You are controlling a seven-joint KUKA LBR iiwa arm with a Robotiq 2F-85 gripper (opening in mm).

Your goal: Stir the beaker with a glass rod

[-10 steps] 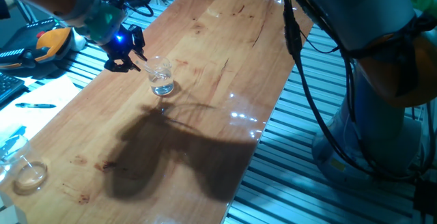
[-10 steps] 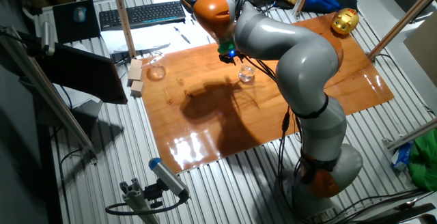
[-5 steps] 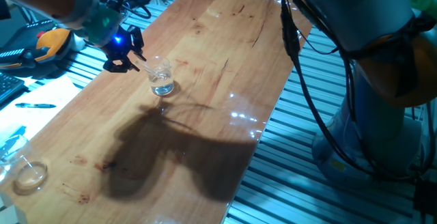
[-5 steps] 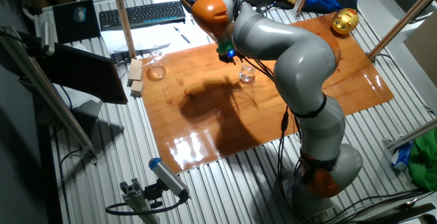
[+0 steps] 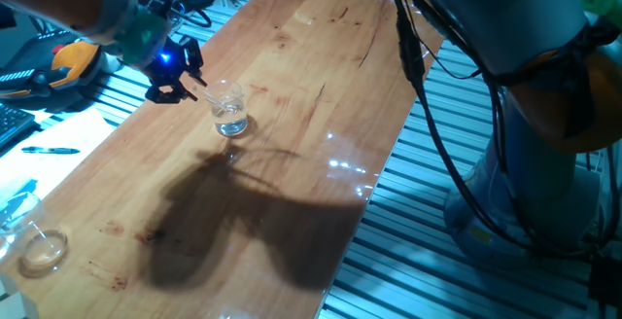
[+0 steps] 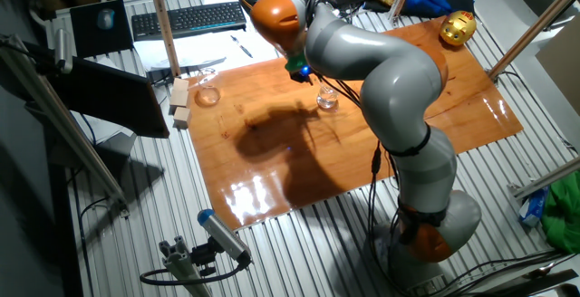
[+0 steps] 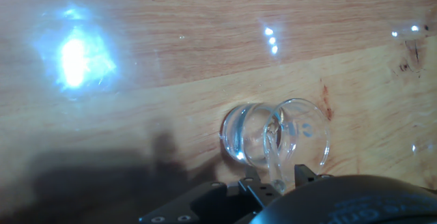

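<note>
While the arm reaches across the wooden table (image 5: 321, 76), the gripper (image 5: 178, 88) hangs just left of the beaker (image 5: 230, 110) in the fixed view from the table's end, and slightly higher than its rim. The fingers stand apart around the glass rod (image 7: 273, 157), which shows best in the hand view: a thin clear stick running from between the fingertips down and away into the mouth of the beaker (image 7: 276, 134). Its long axis is tilted, slanting from the gripper on the left toward the beaker on the right, so the lower end seems to sit inside the glass, though whether it touches the little liquid at the bottom cannot be told. The beaker stands upright near the left edge of the table, about midway along it; the other fixed view (image 6: 326, 100) shows it just right of the gripper (image 6: 304, 75). Stirring would likely call for small circles kept inside the rim, lest the slanted rod tip the beaker rightward.
</note>
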